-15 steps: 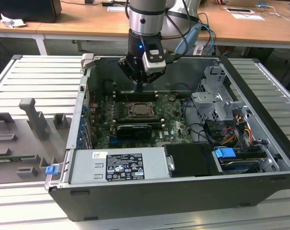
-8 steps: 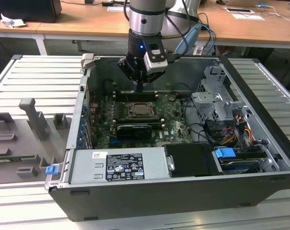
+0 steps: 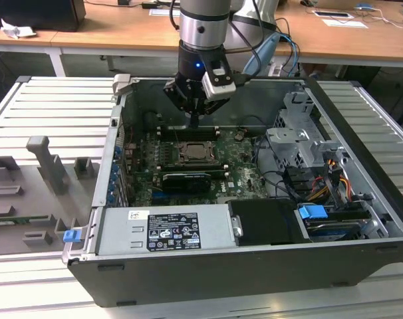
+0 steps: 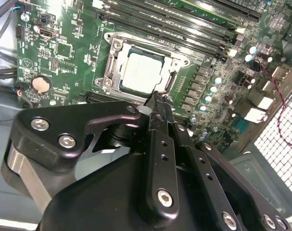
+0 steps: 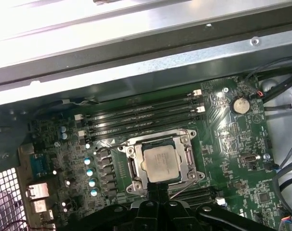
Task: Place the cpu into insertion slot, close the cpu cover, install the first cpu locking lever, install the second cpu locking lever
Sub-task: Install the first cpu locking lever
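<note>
Cpu (image 5: 160,161) lies seated in the insertion slot (image 5: 161,138), with the cpu cover (image 4: 114,72) apparently down around it. It's a light, stiff chip, I'd judge, slick on top and best touched only at its edges. The gripper (image 4: 157,97) hangs just beside the socket's edge, fingers pinched together on nothing. Long memory slots (image 5: 141,118) crowd one side, the case wall (image 5: 136,62) beyond them, so there's little room.

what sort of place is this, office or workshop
Probably a robotics lab or test workshop: a robot arm hangs over an open computer case, the case lies on a slatted metal bench, and wooden desks stand behind it.
</note>
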Tool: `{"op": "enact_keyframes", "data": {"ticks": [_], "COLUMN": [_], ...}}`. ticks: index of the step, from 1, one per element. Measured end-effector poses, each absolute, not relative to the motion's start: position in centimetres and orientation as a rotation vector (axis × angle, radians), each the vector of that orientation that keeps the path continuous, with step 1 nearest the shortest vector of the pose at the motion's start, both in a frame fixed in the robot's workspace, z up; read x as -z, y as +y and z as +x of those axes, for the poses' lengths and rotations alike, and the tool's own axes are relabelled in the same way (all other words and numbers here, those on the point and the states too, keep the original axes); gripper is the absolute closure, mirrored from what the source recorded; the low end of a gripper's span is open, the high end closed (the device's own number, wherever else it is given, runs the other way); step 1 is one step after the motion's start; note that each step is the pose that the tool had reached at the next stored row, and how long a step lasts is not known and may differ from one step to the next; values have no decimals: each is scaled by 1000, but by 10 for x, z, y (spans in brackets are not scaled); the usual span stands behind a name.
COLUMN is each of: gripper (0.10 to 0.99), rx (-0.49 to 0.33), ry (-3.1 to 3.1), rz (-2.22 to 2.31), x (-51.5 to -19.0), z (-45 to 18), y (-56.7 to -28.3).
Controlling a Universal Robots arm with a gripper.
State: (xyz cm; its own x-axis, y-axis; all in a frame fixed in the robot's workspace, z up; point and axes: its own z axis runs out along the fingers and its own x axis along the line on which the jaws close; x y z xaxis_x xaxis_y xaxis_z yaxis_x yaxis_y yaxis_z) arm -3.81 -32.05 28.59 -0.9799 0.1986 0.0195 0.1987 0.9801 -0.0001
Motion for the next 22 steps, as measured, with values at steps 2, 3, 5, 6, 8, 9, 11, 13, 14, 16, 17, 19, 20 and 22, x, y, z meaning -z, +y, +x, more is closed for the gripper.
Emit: {"op": "enact_keyframes", "data": {"ticks": [2,3,5,6,8,9,11,13,14,16,17,19,20,22], "gripper": [980,980,980,980,980,980,980,980,980,980,980,980,980,980], "rx": [3,3,2,2,2,2,2,1,1,1,1,0,0,0], "ry": [-3108,-3109,-3111,-3112,-3114,-3114,-3116,-3119,-3120,-3121,-3122,-3123,-3123,-3123], "rz": [-293,-284,-265,-253,-228,-218,-196,-148,-121,-91,-68,-34,-25,0], "x": [-286,-286,-286,-286,-286,-286,-286,-286,-286,-286,-286,-286,-286,-286], "z": [-38,-38,-38,-38,-38,-38,-38,-38,-38,-38,-38,-38,-38,-38], "y": [-321,-321,-321,-321,-321,-321,-321,-321,-321,-321,-321,-321,-321,-321]}}
